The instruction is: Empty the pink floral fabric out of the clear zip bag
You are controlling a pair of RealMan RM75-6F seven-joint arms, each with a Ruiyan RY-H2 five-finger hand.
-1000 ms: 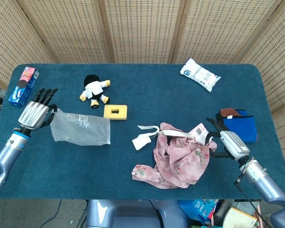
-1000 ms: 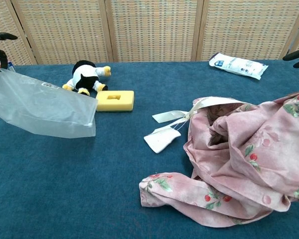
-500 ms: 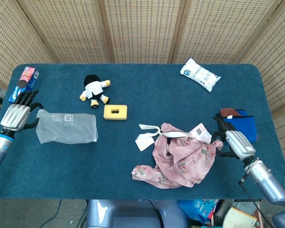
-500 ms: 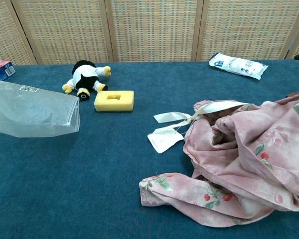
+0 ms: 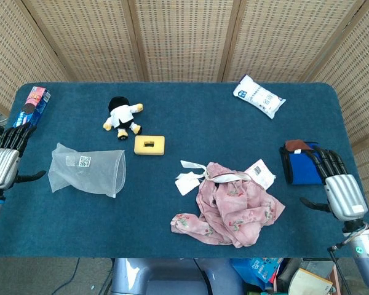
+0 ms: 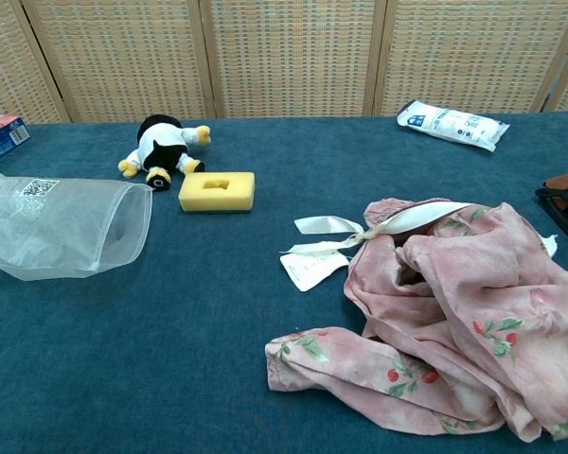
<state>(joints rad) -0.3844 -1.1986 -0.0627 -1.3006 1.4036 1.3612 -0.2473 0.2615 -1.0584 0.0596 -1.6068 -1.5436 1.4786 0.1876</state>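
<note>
The pink floral fabric [image 5: 234,206] [image 6: 454,312] lies in a crumpled heap on the blue table, with white ribbon and paper tags at its upper left. The clear zip bag [image 5: 86,172] [image 6: 62,227] lies on its side at the left, mouth open toward the right, nothing inside it. My left hand [image 5: 3,163] sits off the table's left edge, fingers apart, holding nothing. My right hand [image 5: 338,187] hovers at the right edge, fingers spread, apart from the fabric. Neither hand shows in the chest view.
A black-and-white plush toy [image 5: 122,115] and a yellow sponge [image 5: 149,144] lie between bag and fabric. A white packet [image 5: 258,96] is at the back right, a snack box [image 5: 31,104] at the back left, a blue pouch [image 5: 304,165] by my right hand.
Both hands let go and drew outward to the table's edges. The bag dropped flat at the left with its mouth open. The fabric settled into a heap.
</note>
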